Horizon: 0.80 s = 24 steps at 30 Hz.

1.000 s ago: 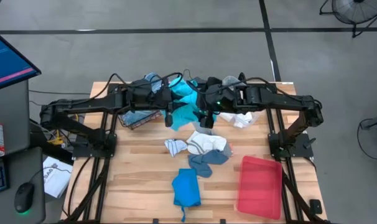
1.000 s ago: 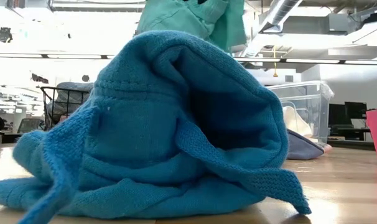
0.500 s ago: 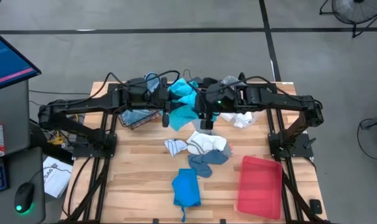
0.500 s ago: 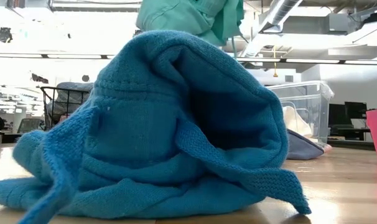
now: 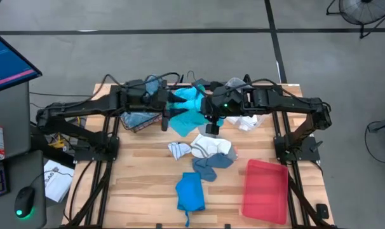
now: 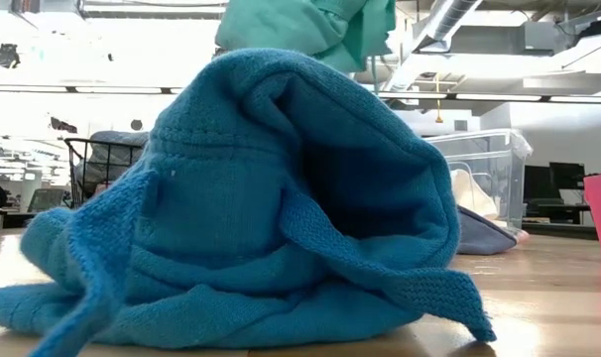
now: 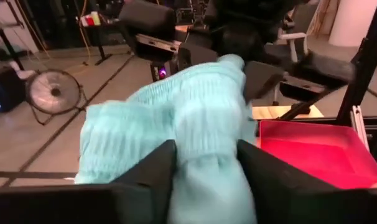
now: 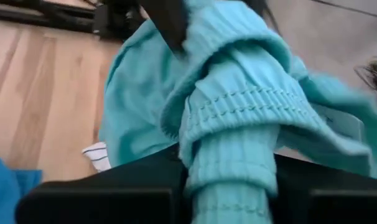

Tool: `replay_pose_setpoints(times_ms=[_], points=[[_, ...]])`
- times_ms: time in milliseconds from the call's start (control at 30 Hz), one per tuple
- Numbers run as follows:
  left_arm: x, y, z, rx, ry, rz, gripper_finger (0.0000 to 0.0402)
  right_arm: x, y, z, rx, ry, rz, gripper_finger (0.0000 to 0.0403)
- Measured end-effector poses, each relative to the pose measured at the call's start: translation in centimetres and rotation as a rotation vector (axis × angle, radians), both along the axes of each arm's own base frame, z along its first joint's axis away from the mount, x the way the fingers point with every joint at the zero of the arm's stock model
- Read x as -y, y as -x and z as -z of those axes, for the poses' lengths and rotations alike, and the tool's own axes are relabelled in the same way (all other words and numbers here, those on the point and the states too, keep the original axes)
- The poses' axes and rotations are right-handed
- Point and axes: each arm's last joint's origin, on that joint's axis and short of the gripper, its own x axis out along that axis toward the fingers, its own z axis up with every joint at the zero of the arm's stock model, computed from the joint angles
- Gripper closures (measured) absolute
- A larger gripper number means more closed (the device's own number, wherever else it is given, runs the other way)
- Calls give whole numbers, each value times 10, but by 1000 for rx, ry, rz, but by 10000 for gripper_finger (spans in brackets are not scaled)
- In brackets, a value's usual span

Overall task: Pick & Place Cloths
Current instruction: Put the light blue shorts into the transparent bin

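A turquoise ribbed garment [image 5: 187, 111] hangs in the air between my two grippers over the far middle of the table. Its lower edge also shows at the top of the low view [image 6: 300, 25]. My left gripper [image 5: 166, 114] is opening on its left side and my right gripper [image 5: 208, 119] is shut on its right side. A bright blue cloth [image 5: 190, 191] lies bunched near the front edge and fills the low view [image 6: 251, 198]. White and striped cloths [image 5: 202, 147] and a grey-blue cloth [image 5: 213, 163] lie mid-table. My left gripper is letting go of a bunched fold of the turquoise garment's ribbed fabric [image 7: 204, 155] between its two fingers [image 7: 157, 177], coming level from the table's left. The garment is lifted clear of the table. My right gripper pinches a ribbed cuff-like end of the garment [image 8: 232, 162] between its two fingers, coming from the table's right. The rest of the cloth bunches loosely beyond the fingers, clear of the table.
A flat red tray [image 5: 265, 189] lies at the front right. A black wire basket [image 5: 141, 119] with cloths stands at the far left, and a clear plastic bin [image 6: 484, 174] with white cloth stands at the far right. Bare wood lies at the front left.
My left gripper has gone a little toward the table's left edge, opening to let go of the turquoise garment. The garment hangs much as before between the two grippers and stays clear of the table. My right gripper has kept about still.
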Motion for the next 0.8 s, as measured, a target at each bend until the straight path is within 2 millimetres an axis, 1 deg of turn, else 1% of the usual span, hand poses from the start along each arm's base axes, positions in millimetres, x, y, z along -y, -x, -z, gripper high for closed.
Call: replay_pose_setpoints(times_ms=[67, 100, 167, 200, 233, 300, 367, 500, 633, 733, 800], points=[[2, 11, -7, -1, -8, 1, 216, 5, 9, -5, 4, -11, 44, 356], [2, 15, -6, -21, -5, 0, 196, 7, 14, -7, 0, -17, 69, 356], [4, 25, -11, -19, -7, -6, 155, 13, 23, -13, 18, -18, 134, 356], [4, 29, -11, -25, -8, -10, 137, 16, 28, -14, 5, -9, 176, 356], [5, 33, -16, -2, -14, -21, 119, 19, 33, -14, -9, 7, 227, 356], [6, 45, -21, 1, -19, -39, 92, 27, 46, -18, -26, 32, 328, 356], [7, 55, -29, 47, -30, -65, 73, 34, 61, -20, -63, 72, 431, 356], [8, 71, -37, 77, -41, -140, 58, 47, 92, -24, -155, 173, 591, 356], [8, 87, -45, 124, -53, -221, 65, 56, 117, -27, -247, 255, 697, 356], [8, 91, -47, 130, -57, -259, 75, 61, 121, -19, -320, 272, 723, 356], [8, 95, -46, 120, -57, -262, 82, 63, 123, -7, -382, 275, 722, 356]])
